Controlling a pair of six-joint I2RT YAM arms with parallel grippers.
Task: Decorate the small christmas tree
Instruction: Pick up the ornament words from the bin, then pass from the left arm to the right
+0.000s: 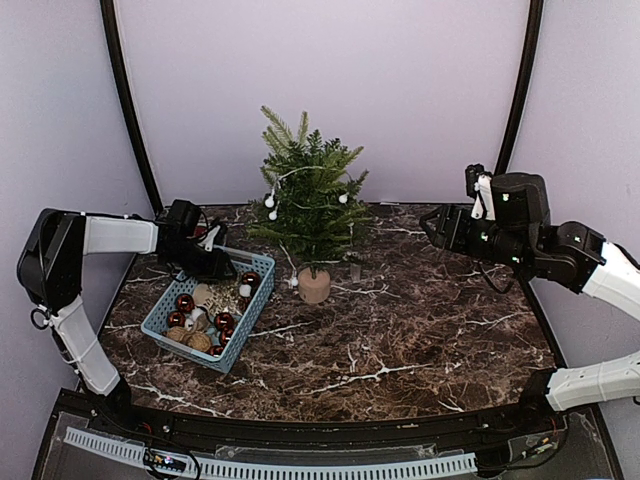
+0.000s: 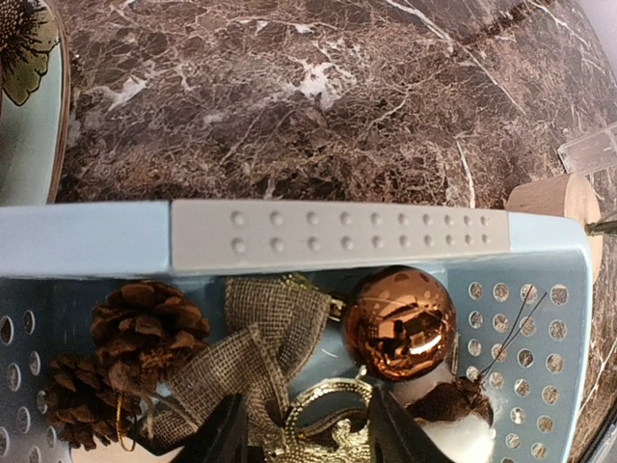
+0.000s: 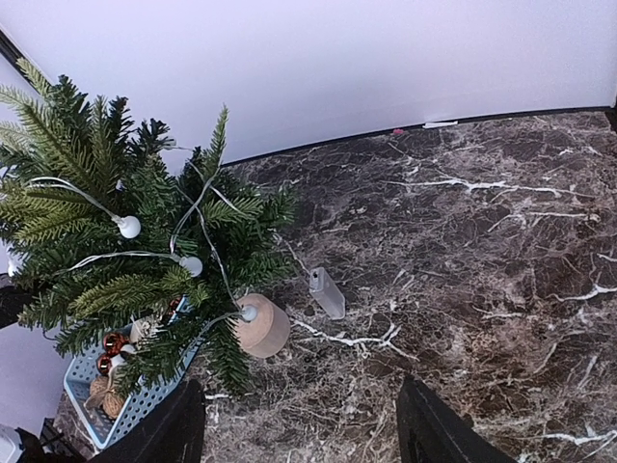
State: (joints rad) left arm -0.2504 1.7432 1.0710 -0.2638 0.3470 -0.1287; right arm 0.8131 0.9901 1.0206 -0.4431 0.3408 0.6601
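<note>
Dark marble table (image 1: 420, 330). Lower left, the left gripper (image 1: 222, 264) straddles a gold ornament (image 2: 323, 410) in the blue basket (image 1: 160, 318); whether it grips is unclear. The right gripper (image 3: 299, 424) hangs open and empty. Centre, farther back, stands the small christmas tree (image 1: 310, 190): probably light, tippy and springy, so steady it by its wooden base (image 1: 314, 287).

Tabletop (image 1: 420, 330): dark brown marble pattern, white veins, slight gloss. Back wall (image 1: 330, 80): plain pale lilac-white, unmarked. Side walls (image 1: 50, 120): same pale tone. Black curved left pole (image 1: 125, 110) and right pole (image 1: 518, 100) rise from tabletop's rear corners. Near edge: black rail (image 1: 330, 432), then white slotted strip (image 1: 300, 468). Light soft, even; shadows weak.
</note>
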